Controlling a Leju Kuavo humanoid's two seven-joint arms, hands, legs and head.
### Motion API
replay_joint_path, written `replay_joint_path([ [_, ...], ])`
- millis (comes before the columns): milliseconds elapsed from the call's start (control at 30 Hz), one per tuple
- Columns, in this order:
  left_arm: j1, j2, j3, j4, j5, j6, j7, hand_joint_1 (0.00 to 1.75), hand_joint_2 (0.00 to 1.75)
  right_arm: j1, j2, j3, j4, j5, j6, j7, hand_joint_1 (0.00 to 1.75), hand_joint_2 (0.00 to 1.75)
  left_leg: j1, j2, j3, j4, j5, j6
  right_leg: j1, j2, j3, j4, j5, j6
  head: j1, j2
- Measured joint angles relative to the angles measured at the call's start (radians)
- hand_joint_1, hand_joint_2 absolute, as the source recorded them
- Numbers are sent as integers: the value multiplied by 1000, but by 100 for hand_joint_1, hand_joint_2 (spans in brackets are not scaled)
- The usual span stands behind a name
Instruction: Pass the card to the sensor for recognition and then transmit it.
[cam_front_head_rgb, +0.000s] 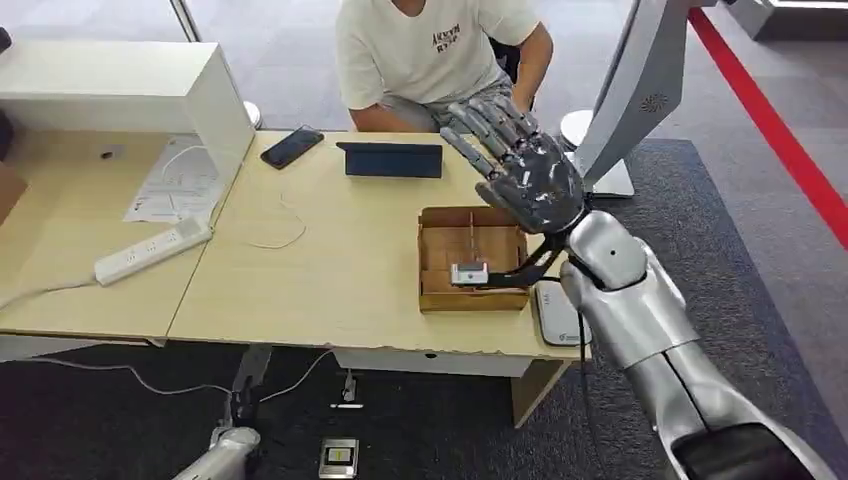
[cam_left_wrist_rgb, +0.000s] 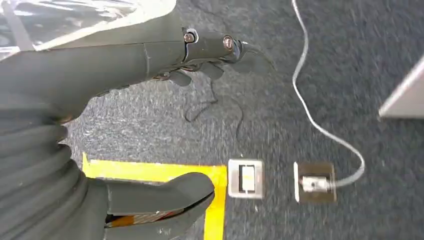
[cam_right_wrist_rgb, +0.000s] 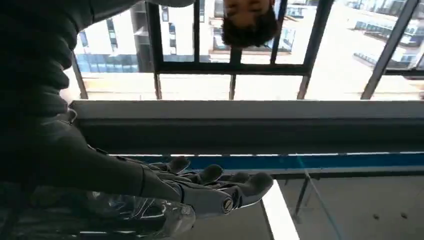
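right hand (cam_front_head_rgb: 530, 175): rising above the far right part of the table (cam_front_head_rgb: 330, 270), back of the hand turned up and toward the camera, fingers (cam_front_head_rgb: 480, 120) stretching out and apart, gripping nothing; in the right wrist view the hand (cam_right_wrist_rgb: 200, 190) is pointing at a window wall with fingers extended.
left hand (cam_left_wrist_rgb: 150, 60): hanging low beside the table over dark carpet; fingers lying fairly straight with the thumb (cam_left_wrist_rgb: 165, 192) set apart, nothing sitting between them.
card (cam_front_head_rgb: 469, 273): not clearly seen; the small white piece with a grey strip over the cardboard tray, near its front wall, is the camera on the right wrist's black arm.
cardboard tray (cam_front_head_rgb: 432, 250): sitting flat on the right half of the table, directly under the raised hand.
sensor (cam_front_head_rgb: 554, 312): flat white-grey pad lying at the table's right front corner, just beside the tray, partly hiding behind the silver forearm.
person (cam_front_head_rgb: 430, 50): sitting at the far side of the table in a pale t-shirt.
tablet (cam_front_head_rgb: 390, 159): standing dark and propped near the far edge.
phone (cam_front_head_rgb: 291, 146): lying to the left of the tablet.
power strip (cam_front_head_rgb: 152, 250): resting on the left desk with its cable trailing.
floor (cam_left_wrist_rgb: 310, 65): showing yellow tape (cam_left_wrist_rgb: 150, 172) and two floor sockets (cam_left_wrist_rgb: 246, 178), a white cable (cam_left_wrist_rgb: 320, 125) plugging into one.
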Motion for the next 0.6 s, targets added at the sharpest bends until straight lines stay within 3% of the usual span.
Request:
replay_joint_path([
  [67, 13, 10, 6, 0, 19, 12, -17, 0, 175, 49, -3, -70, -59, -31, 0, -71, 0, 175, 0, 0, 0, 0, 0, 0, 0, 0, 0, 0, 0, 0, 0, 0],
  [133, 27, 20, 19, 0, 47, 27, -34, 0, 175, 104, -12, -153, -122, -72, 0, -98, 0, 175, 0, -1, 0, 0, 0, 0, 0, 0, 0, 0, -1, 0, 0, 0],
  [400, 80, 42, 81, 3, 141, 48, -95, 0, 175, 253, -40, -509, -173, -167, 0, -105, 0, 175, -1, 0, -1, 0, 0, 0, -1, 0, 0, -1, 0, 0, 0, 0],
  [600, 114, 55, 127, 5, 227, 59, -153, 0, 175, 346, -48, -810, -84, -139, 1, -108, 0, 175, -1, 0, -2, 0, -2, 0, -1, 0, -1, -1, -1, 0, 0, 0],
])
